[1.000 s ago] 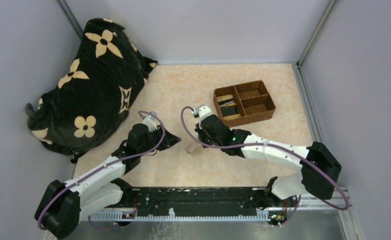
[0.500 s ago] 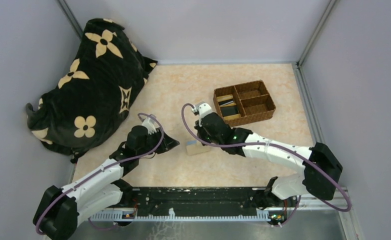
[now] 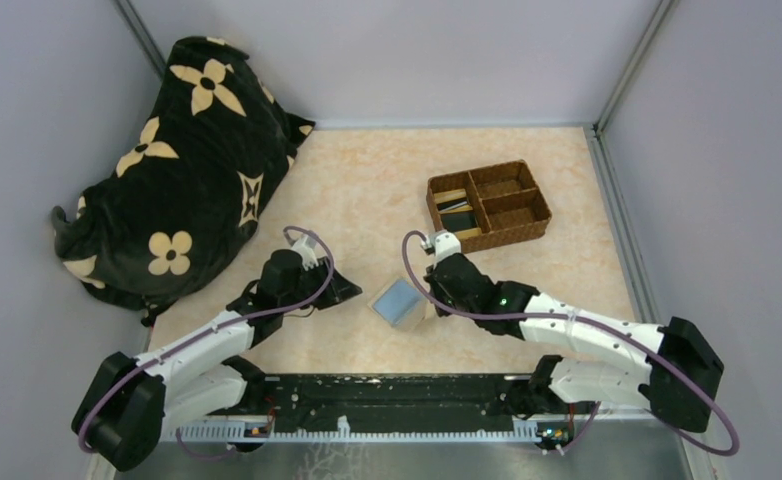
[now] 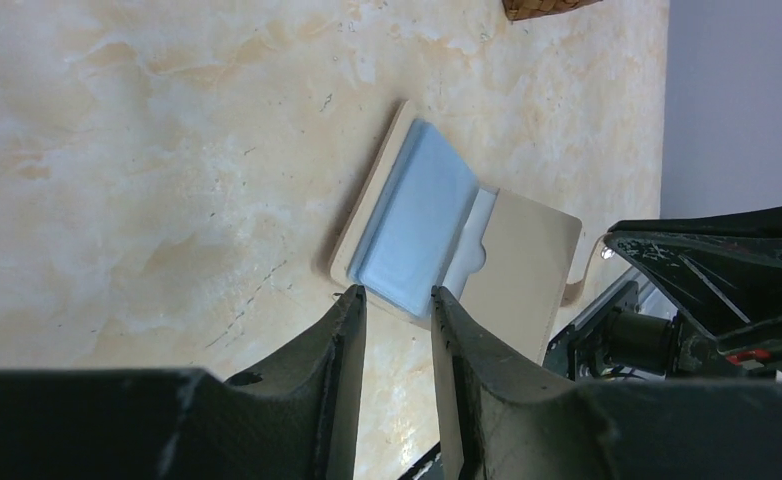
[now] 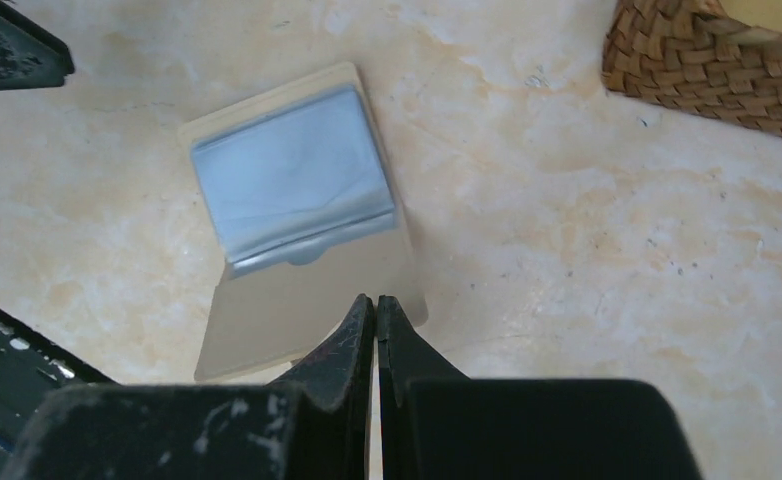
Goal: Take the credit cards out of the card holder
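Observation:
The card holder (image 3: 399, 300) lies open on the table between the arms, pale blue-grey inner face up. It also shows in the left wrist view (image 4: 417, 230) and the right wrist view (image 5: 287, 180). Its cream flap (image 5: 267, 320) rises toward my right gripper (image 3: 430, 298), which is shut with its tips at the flap's edge (image 5: 377, 300). A pale strip shows at the pocket mouth (image 5: 307, 248); I cannot tell if it is a card. My left gripper (image 3: 351, 291) is open, its fingertips (image 4: 355, 297) at the holder's near edge. Flat tan and dark card-like pieces (image 3: 455, 208) lie in the tray.
The brown woven compartment tray (image 3: 515, 232) stands right of centre, behind my right arm, and shows at the right wrist view's top corner (image 5: 707, 60). A black cushion with cream flowers (image 3: 182, 160) fills the back left. Grey walls close in the table.
The holder was folded up in my right gripper; now it lies open with the blue face up. My right arm has swung right, drawing the flap with it. The left gripper has barely moved.

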Robot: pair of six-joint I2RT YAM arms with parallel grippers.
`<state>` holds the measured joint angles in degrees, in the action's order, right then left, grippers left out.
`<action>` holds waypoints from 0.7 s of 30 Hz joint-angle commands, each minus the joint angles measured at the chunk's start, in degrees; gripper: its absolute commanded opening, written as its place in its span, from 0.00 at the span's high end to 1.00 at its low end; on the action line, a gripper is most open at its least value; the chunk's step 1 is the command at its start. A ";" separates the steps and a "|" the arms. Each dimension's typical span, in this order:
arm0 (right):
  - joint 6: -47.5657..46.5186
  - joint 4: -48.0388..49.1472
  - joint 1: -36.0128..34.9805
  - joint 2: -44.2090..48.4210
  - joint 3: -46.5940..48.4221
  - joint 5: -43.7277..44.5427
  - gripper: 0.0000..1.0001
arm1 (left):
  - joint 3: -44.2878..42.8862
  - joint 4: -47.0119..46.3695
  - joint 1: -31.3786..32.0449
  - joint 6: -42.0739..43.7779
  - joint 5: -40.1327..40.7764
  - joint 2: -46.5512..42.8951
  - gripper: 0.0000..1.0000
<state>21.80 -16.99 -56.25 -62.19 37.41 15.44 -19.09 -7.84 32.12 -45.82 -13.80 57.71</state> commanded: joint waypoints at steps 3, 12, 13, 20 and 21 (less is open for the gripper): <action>2.98 -3.89 3.35 0.74 0.23 3.78 1.00 | -1.84 -3.33 0.33 -0.46 -2.07 0.63 0.64; 3.56 -2.20 11.74 -4.75 -0.25 -0.28 1.00 | -0.91 -3.97 0.96 -1.07 -2.66 -0.31 0.66; 3.12 -1.69 11.89 -5.18 -0.05 -0.45 1.00 | -0.84 -4.04 1.07 -1.06 -2.59 -0.32 0.66; 0.89 -0.93 12.70 -8.21 1.26 1.21 1.00 | -0.01 -4.53 1.97 -1.97 -1.77 -0.10 0.66; 0.47 -0.56 13.40 -8.39 1.23 0.79 1.00 | 0.13 -4.62 2.10 -2.14 -1.56 -0.18 0.66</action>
<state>24.01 -20.64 -44.29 -70.00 36.99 15.62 -19.09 -10.35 33.67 -47.07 -15.51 58.22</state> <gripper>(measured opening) 0.008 0.342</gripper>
